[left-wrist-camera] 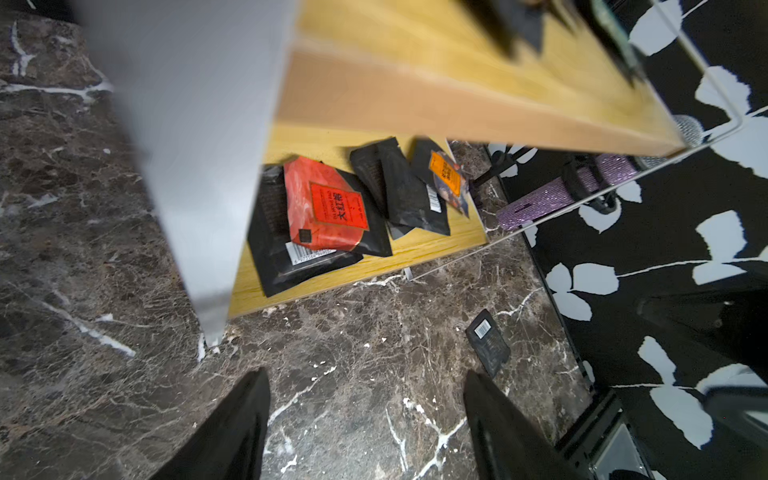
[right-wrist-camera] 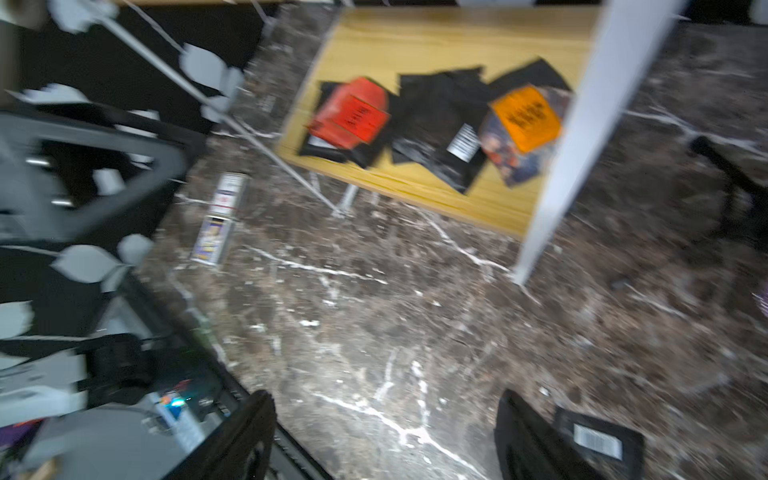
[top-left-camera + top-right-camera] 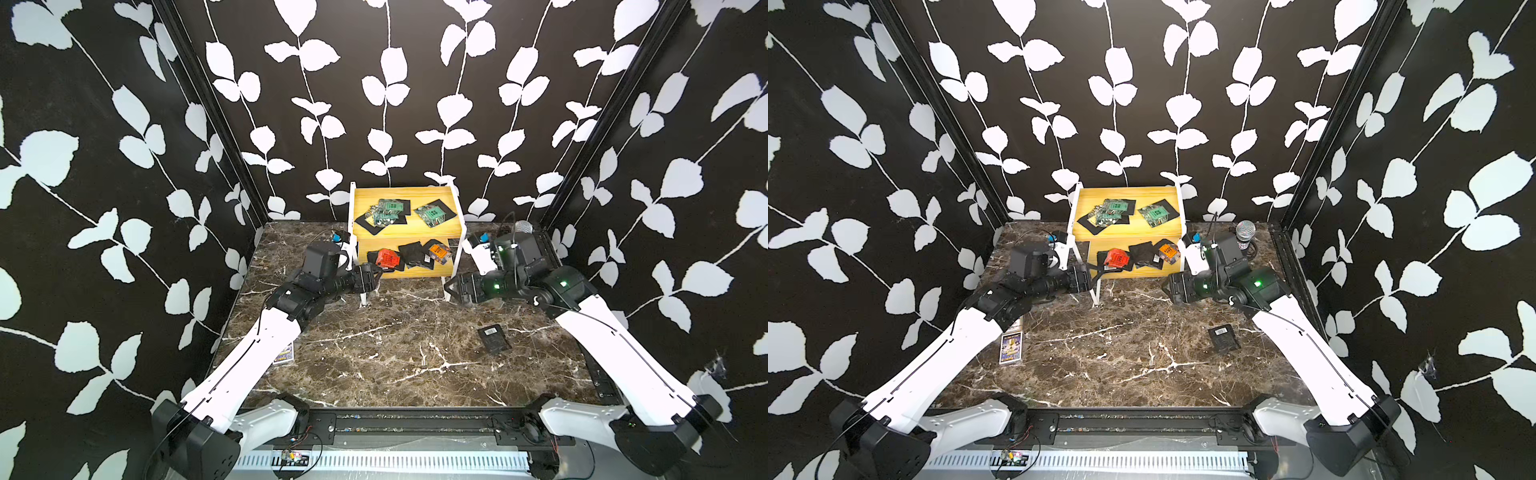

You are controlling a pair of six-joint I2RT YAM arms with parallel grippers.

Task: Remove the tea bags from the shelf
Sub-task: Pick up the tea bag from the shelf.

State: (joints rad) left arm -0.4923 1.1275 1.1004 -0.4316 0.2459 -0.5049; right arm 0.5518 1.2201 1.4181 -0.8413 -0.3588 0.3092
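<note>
Wrist views: left claw, right claw spread, empty; flat sachets on wooden shelf.

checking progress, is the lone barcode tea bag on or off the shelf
Off: the tea bag lies flat on the marble table, apart from the shelf.

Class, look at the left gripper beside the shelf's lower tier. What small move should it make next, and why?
Probably ease the left gripper forward to the red-labelled tea bag on the lower tier of the shelf. The jaws stand open and empty, pointing at that end, and this bag lies nearest, on top of its pile.
</note>
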